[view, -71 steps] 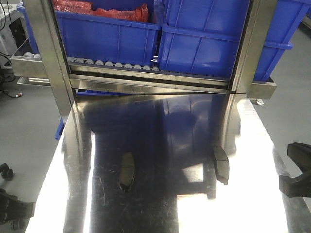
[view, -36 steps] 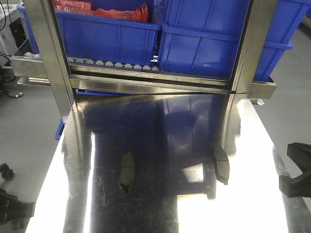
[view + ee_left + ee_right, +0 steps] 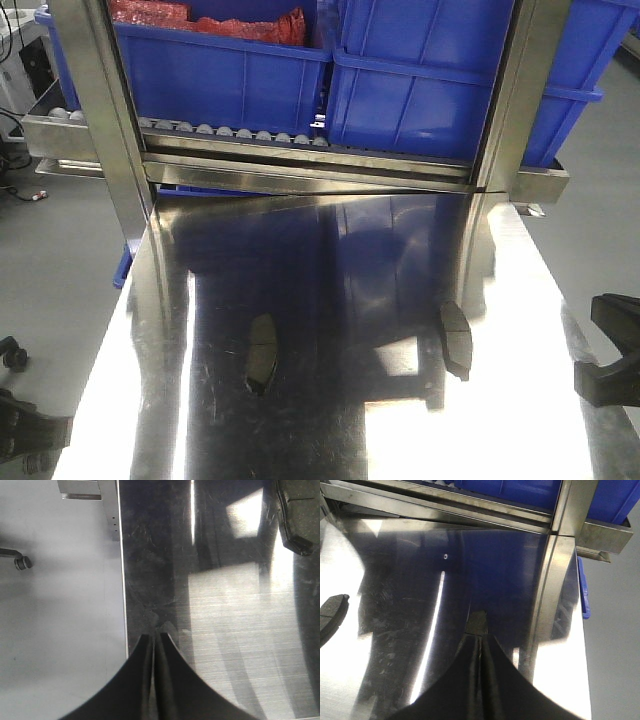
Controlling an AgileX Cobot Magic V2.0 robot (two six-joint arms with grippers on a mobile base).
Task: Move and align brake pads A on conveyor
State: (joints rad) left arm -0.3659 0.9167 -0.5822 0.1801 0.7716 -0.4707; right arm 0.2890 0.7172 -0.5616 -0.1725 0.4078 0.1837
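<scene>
Two brake pads A on steel tabletop (image 3: 350, 430): left pad (image 3: 262, 352) mid-tabletop toward near edge, right pad (image 3: 456, 338) nearer right edge, well apart. Both look flat, though glare muddies that. Roller conveyor in shot behind tabletop. At left edge, left gripper (image 3: 155, 639): jaws pressed together, empty. By right edge, right gripper (image 3: 480, 639): jaws closed too, nothing held. Likely step: reach for pad. Open jaws wide before descent, straddle short width squarely, close slow. Slick steel, pad may skid.
</scene>
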